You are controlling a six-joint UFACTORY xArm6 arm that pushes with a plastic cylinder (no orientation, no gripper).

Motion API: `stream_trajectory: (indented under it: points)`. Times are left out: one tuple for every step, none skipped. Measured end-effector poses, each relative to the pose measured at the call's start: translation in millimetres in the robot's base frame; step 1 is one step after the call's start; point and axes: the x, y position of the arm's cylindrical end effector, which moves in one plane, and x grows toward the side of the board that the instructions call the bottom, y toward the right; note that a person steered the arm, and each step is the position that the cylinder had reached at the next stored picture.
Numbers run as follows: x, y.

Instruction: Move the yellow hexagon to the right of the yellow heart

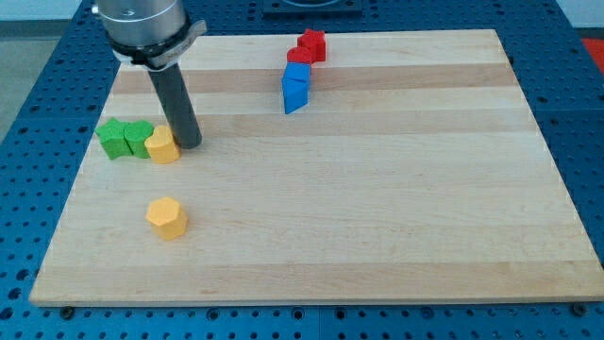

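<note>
Grey metal wrist housing, straight dark rod

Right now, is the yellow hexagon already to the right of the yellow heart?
No: the yellow hexagon sits alone below the yellow heart, which my tip touches.

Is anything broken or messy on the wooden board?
Nothing looks broken or spilled. The blocks sit in tidy little groups: green ones beside a yellow one, where my tip rests, red above blue, and one yellow block alone.
</note>
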Motion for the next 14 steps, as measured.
stream_trajectory:
  points:
    - [9, 22]
    - [37, 45]
    - [59, -17]
    - [96, -78]
    - [142, -73]
    - [150, -29]
    - [121, -5]
    - [91, 12]
    - [110, 13]
    - [130, 32]
    - [110, 39]
    - [78, 39]
    - [67, 38]
    - [68, 54]
